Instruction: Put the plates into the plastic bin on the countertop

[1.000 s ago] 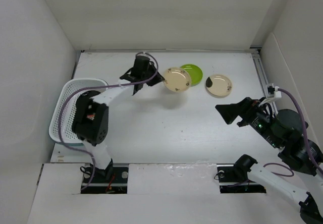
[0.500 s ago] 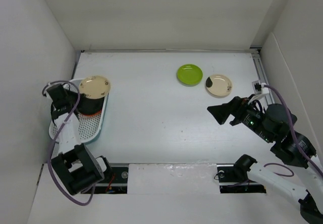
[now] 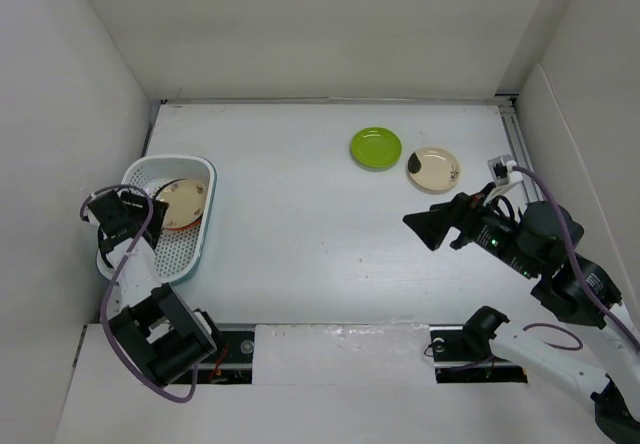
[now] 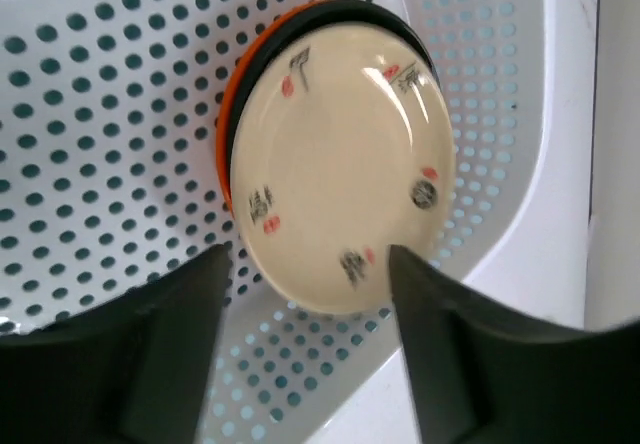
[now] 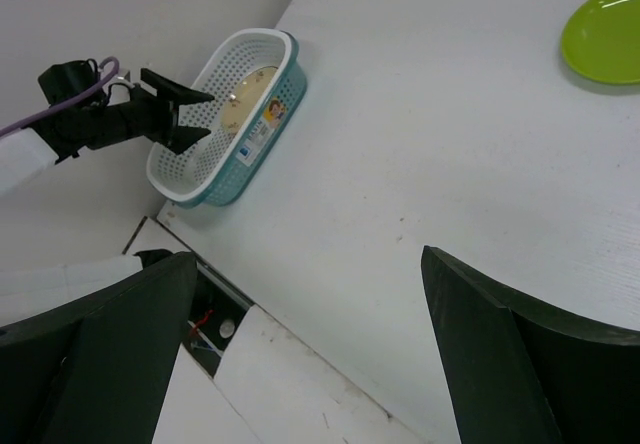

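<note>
Top view: beige plate [image 3: 182, 201] lies in the plastic bin [image 3: 207, 226]. My left tool [image 3: 138, 202] is over the left rim. Green plate [image 3: 376, 148] and second beige plate [image 3: 435, 169] wait on the surface [image 3: 300, 204].
Left wrist: jaws apart, gripping nothing. The plate is stacked on a black plate [image 4: 385, 22] and an orange plate [image 4: 228, 99], probably to save room.
Right wrist: right tool [image 5: 308, 264] wide open and empty.

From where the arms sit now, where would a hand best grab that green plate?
Probably the rim at its near edge, reached by the right hand. The green plate lies flat on the countertop, so only its rim can be pinched, and a beige plate sits close on its right.
</note>
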`<control>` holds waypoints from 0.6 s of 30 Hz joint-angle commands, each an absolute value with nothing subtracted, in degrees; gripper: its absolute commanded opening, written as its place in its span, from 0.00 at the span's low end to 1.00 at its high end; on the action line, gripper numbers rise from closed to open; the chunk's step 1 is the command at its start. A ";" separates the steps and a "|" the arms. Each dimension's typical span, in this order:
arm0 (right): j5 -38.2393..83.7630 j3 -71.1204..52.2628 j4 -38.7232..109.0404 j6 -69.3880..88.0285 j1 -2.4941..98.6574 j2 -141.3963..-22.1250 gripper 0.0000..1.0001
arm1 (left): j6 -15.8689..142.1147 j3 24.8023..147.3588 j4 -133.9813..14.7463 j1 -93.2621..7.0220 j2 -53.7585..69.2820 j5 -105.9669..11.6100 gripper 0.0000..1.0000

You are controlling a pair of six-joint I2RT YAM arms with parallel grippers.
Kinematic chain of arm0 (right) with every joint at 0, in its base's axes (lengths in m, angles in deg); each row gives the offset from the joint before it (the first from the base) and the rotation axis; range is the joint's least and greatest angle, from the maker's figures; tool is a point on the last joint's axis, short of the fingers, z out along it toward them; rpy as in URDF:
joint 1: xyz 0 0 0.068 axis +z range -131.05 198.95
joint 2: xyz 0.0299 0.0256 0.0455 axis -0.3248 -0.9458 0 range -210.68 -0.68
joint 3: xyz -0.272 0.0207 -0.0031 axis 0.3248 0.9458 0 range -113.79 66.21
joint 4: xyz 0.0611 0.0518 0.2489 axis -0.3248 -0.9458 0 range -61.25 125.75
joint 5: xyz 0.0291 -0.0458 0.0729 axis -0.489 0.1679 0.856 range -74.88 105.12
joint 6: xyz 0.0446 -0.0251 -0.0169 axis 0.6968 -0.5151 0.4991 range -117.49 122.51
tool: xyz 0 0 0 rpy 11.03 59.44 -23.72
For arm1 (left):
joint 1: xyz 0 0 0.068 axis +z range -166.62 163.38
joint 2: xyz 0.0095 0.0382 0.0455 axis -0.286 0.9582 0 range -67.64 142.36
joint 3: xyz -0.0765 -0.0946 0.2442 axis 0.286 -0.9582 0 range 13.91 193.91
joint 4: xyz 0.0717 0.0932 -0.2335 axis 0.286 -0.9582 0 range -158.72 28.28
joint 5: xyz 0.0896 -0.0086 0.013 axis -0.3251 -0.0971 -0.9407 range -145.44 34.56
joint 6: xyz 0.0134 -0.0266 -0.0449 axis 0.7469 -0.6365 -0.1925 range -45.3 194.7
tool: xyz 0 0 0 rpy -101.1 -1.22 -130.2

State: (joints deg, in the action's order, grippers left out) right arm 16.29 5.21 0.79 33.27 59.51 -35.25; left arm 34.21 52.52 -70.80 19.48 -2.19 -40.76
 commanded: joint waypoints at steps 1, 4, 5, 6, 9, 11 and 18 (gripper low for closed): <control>17.32 5.03 5.26 32.12 59.38 -34.61 1.00 | 34.98 54.50 -71.82 19.68 -6.99 -43.48 0.66; 16.79 5.56 4.73 32.12 59.38 -34.61 1.00 | 34.98 57.84 -73.76 19.68 -10.86 -45.15 1.00; 16.79 5.56 4.73 32.12 59.38 -34.61 1.00 | 34.98 58.64 -73.76 19.68 -11.82 -45.16 1.00; 16.79 5.56 4.73 32.12 59.38 -34.61 1.00 | 34.98 59.52 -73.76 19.68 -13.66 -44.37 1.00; 15.83 5.56 4.20 32.12 59.38 -34.08 1.00 | 36.82 63.38 -69.82 13.28 -14.29 -38.58 1.00; 13.20 5.56 3.67 32.73 59.38 -34.08 1.00 | 34.64 63.39 -63.07 3.55 -13.42 -32.17 1.00; 8.36 1.96 0.16 35.55 59.38 -31.89 1.00 | 31.13 78.55 -55.66 -39.35 14.23 -50.79 1.00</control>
